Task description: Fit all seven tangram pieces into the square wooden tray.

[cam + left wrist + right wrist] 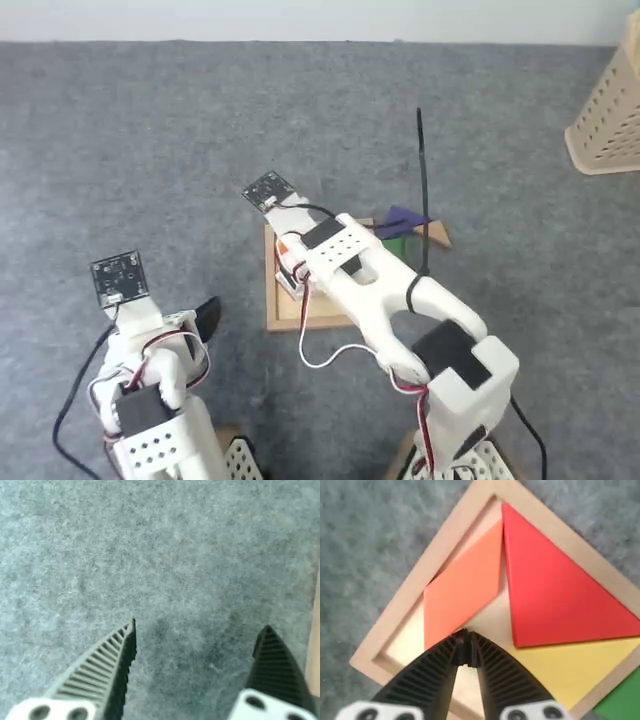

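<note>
Because the right gripper point(466, 642) has its fingers pressed together, with nothing between them, it looks set to push, not to pick up. Its tips sit inside the wooden tray point(421, 580), touching the near long edge of the orange piece point(462, 592). That piece lies straight ahead of the tips, its long axis running along one rim toward a corner of the tray. A shadow at its outer corner suggests it is not lying quite flat. The red triangle point(555, 590) lies just beside it, with the yellow piece point(555, 672) and green piece point(620, 705) beyond. The left gripper point(200, 625) hangs with fingers spread over the grey carpet point(150, 545) beside the tray's left edge, so the right arm is far nearer.
</note>
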Robot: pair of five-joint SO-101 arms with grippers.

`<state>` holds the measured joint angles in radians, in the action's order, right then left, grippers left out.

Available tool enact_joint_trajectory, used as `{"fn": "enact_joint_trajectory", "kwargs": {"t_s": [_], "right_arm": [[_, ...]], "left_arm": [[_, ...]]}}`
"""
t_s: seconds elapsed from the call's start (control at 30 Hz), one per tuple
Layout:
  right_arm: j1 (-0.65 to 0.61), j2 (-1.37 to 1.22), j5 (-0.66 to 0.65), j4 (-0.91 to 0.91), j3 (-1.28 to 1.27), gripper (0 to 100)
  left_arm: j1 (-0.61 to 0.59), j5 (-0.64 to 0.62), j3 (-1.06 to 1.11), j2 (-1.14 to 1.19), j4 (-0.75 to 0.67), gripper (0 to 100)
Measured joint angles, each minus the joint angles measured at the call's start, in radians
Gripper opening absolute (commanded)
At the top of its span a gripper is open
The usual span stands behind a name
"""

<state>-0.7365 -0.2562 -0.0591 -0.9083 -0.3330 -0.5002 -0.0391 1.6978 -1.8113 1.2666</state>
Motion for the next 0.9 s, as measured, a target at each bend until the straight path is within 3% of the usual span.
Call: {"fn": "enact_joint_trajectory", "kwargs": {"t_s": [0.5, 0.7, 0.9], "right_arm": [[0.006, -0.064, 0.0, -0.017, 0.103, 0.8], [0.051, 0.04, 0.005, -0.046, 0.1, 0.8], [0.048, 0.061, 0.005, 0.126, -0.005, 0.8]], "left_arm": [[0.0, 0.0, 0.0, 0.0, 0.0, 35], [0.0, 0.0, 0.0, 0.0, 0.0, 35], [0.0, 0.0, 0.0, 0.0, 0.0, 35]]}}
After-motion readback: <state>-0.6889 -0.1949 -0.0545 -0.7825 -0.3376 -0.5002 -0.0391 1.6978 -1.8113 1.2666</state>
